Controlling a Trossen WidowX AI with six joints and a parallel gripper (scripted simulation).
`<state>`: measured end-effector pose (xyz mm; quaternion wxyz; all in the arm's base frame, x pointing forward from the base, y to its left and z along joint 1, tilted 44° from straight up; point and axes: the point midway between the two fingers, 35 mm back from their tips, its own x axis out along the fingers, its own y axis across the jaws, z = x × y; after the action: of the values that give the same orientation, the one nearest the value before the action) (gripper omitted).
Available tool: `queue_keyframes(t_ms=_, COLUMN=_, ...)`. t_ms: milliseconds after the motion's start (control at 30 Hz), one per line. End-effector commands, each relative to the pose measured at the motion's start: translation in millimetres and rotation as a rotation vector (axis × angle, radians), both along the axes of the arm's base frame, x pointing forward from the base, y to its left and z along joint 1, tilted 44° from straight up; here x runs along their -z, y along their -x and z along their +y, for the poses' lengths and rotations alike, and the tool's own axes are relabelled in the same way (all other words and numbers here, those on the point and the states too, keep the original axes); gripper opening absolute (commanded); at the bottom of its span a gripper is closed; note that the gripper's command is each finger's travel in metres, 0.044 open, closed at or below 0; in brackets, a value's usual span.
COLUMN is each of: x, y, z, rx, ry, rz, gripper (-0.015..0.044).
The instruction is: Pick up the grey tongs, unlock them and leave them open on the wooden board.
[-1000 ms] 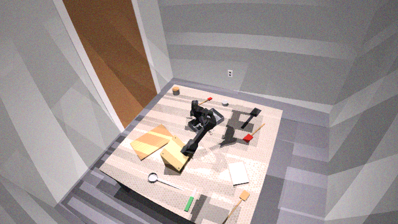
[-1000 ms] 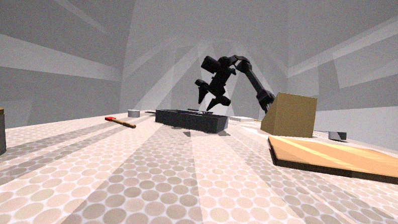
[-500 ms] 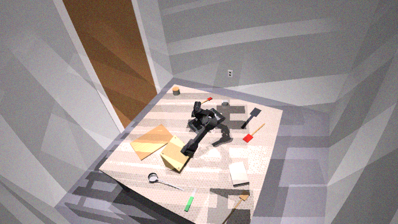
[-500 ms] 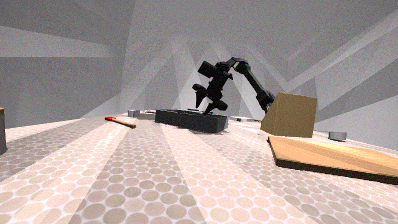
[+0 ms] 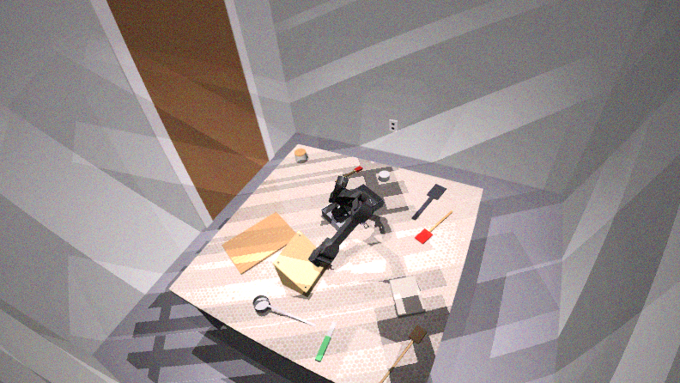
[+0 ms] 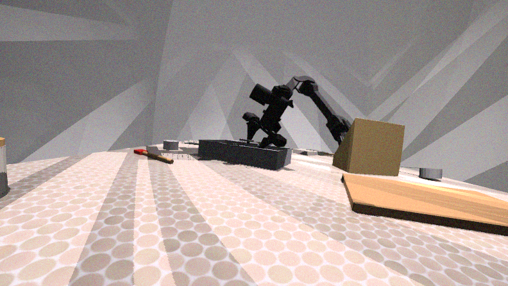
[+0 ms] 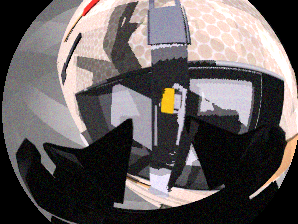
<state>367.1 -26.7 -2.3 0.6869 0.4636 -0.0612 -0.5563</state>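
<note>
The dark roasting tin (image 5: 377,203) (image 6: 241,156) (image 7: 100,96) stands at the far middle of the table. The grey tongs (image 7: 166,26) with a yellow lock (image 7: 169,102) lie across it; in the exterior view they show as a thin line (image 6: 248,140) on the tin's rim, and the arm hides them in the top view. My gripper (image 5: 344,209) (image 6: 257,140) (image 7: 160,121) is open, lowered over the tin, with one finger on each side of the tongs' shaft. I cannot tell whether the fingers touch them. The wooden board (image 5: 257,242) (image 6: 426,199) lies flat, left of the arm's base.
A tan box (image 5: 297,269) (image 6: 371,147) stands between board and arm base. A red-headed hatchet (image 5: 356,169) (image 6: 156,155), a white cup (image 5: 383,175), a black spatula (image 5: 430,199) and a red spatula (image 5: 423,235) lie around the tin. A jar (image 5: 300,155) stands at the far corner.
</note>
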Motion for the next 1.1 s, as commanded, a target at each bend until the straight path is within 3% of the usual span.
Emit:
queue_keyframes(t_ms=0, x=3.6, y=0.0, z=-6.2, rx=0.000, ry=0.000, rz=0.008, gripper=0.0260)
queue_keyframes(t_ms=300, x=6.3, y=-3.1, z=-17.3, rx=0.000, ry=0.007, rz=0.006, gripper=0.0260)
queue_keyframes(t_ms=467, x=3.9, y=-4.0, z=-14.6, rx=0.002, ry=0.008, rz=-0.002, gripper=0.0129)
queue_keyframes(t_ms=900, x=3.9, y=-4.0, z=-14.6, rx=0.002, ry=0.008, rz=-0.002, gripper=0.0042)
queue_keyframes(t_ms=1067, x=3.9, y=-4.0, z=-14.6, rx=0.002, ry=0.008, rz=-0.002, gripper=-0.0089)
